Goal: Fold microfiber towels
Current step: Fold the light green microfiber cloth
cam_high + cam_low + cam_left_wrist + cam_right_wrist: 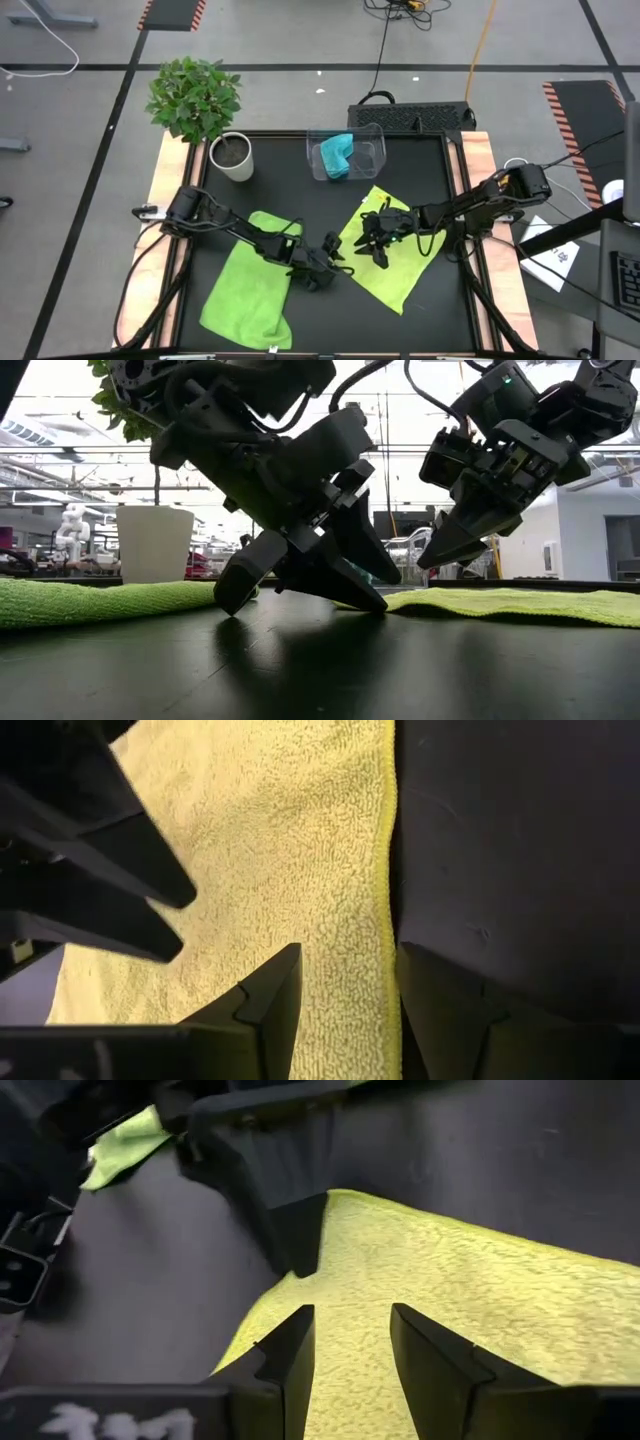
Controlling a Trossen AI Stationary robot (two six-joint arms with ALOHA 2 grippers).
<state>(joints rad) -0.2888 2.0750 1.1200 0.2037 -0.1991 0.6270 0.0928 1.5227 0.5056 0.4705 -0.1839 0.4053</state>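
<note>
Two lime-green towels lie flat on the black table, one at the front left [250, 285] and one right of the middle [400, 250]. A turquoise towel [337, 155] lies bunched in the clear bin [372, 140]. My left gripper [322, 268] is open and low, astride the right green towel's left edge [388, 870]. It also shows in the low view [300, 603]. My right gripper [375, 240] is open and hovers just above the same towel [480, 1300] near its left corner, close to the left gripper. My left gripper comes down slanting from the table's left. One fingertip [300, 1245] stands on the right green towel just inside its left hem [385, 950]. The other fingertip [450, 1010] is on the bare table beside the hem. The towel lies flat under it.
A potted plant in a white pot [232, 155] stands at the table's far left. The clear bin stands at the far middle. Bare black table [330, 320] lies between the two green towels. Wooden rails [170, 210] run along the table's left and right sides.
</note>
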